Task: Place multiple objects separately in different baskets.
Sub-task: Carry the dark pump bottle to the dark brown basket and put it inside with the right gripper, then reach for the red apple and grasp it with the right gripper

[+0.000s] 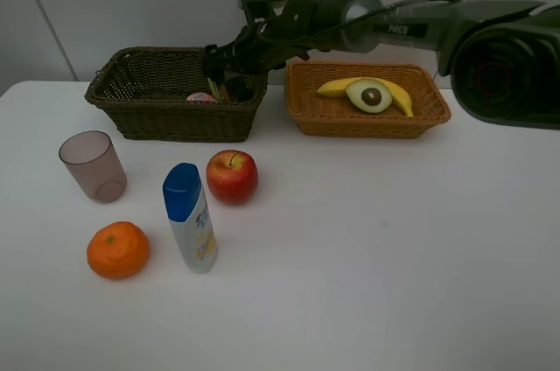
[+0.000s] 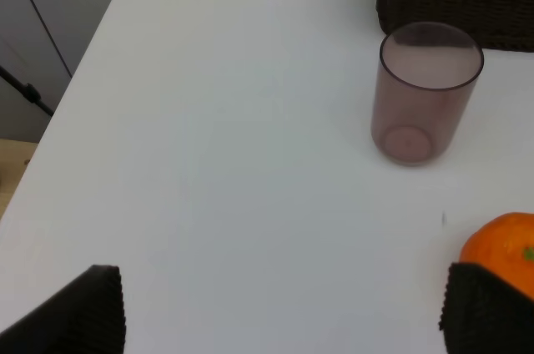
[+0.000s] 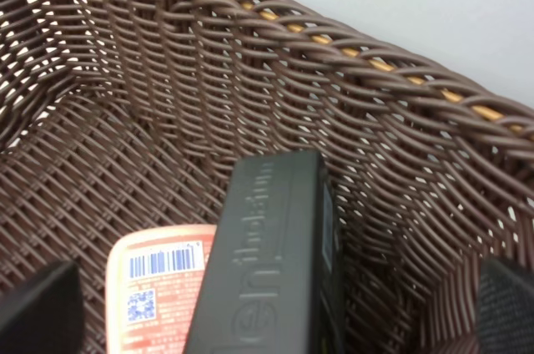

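While the right arm reaches across the middle toward the upper left of the high view, the right gripper (image 1: pixel 220 72) hangs inside the dark olive-brown basket (image 1: pixel 175 122) with its jaws spread wide and gripping nothing. Its wrist camera shows the dark green bottle (image 3: pixel 267 270) lying on the basket floor between the two fingertips and touching neither. The pink bottle (image 3: pixel 158 287) lies just beside it, barcode label up.

Right of that basket, in the upper middle of the high view, the orange-tan basket (image 1: pixel 367 124) holds the banana (image 1: pixel 335 87). The avocado half (image 1: pixel 369 95) rests against the banana, cut face and pit showing.

On the white table (image 1: pixel 394 283), in the left half of the frame, four things stand apart from one another. The translucent pinkish cup (image 1: pixel 93 166) is upright at far left and the red apple (image 1: pixel 232 176) is near the centre. The white blue-capped bottle (image 1: pixel 190 218) stands upright below and left of the apple, and the orange (image 1: pixel 117 249) sits at lower left.

The left gripper (image 2: pixel 284 321) appears only in its own wrist view. It hovers over bare table with its jaws released and empty, the cup ahead of it and the orange just beside one fingertip.
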`<state>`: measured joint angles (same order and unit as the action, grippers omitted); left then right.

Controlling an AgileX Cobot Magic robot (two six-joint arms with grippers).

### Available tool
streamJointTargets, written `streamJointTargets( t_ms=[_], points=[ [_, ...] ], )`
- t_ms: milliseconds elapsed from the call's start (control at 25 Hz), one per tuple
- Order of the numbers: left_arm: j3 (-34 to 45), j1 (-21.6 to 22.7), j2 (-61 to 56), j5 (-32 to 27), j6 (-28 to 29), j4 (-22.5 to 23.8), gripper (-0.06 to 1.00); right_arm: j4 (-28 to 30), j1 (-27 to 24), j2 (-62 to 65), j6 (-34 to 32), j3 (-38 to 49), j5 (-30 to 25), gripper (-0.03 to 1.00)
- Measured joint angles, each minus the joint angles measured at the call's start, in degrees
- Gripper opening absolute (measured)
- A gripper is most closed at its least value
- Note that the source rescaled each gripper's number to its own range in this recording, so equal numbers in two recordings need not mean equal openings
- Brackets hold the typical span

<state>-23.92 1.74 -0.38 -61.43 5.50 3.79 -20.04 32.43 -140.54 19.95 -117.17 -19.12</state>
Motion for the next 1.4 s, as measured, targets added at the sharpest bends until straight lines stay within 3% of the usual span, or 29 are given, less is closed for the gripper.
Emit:
streamJointTargets(
  t_ms=[320, 720, 1240, 1400],
  points=[
    [0.0, 0.0, 0.0, 0.0, 0.0, 0.0, 1.00, 1.2, 0.0, 5.6, -1.9, 0.0, -6.9, 0.98],
    [0.0, 0.0, 0.0, 0.0, 0.0, 0.0, 1.00, 7.5, 0.1, 12.4, -9.5, 0.0, -24.4, 0.98],
    [0.0, 0.0, 0.0, 0.0, 0.0, 0.0, 1.00, 13.7, 2.3, 18.8, -10.1, 0.0, -47.2, 0.98],
    [0.0, 0.0, 0.0, 0.0, 0.0, 0.0, 1.00, 14.7, 2.9, 20.5, -10.1, 0.0, -50.2, 0.98]
  ],
)
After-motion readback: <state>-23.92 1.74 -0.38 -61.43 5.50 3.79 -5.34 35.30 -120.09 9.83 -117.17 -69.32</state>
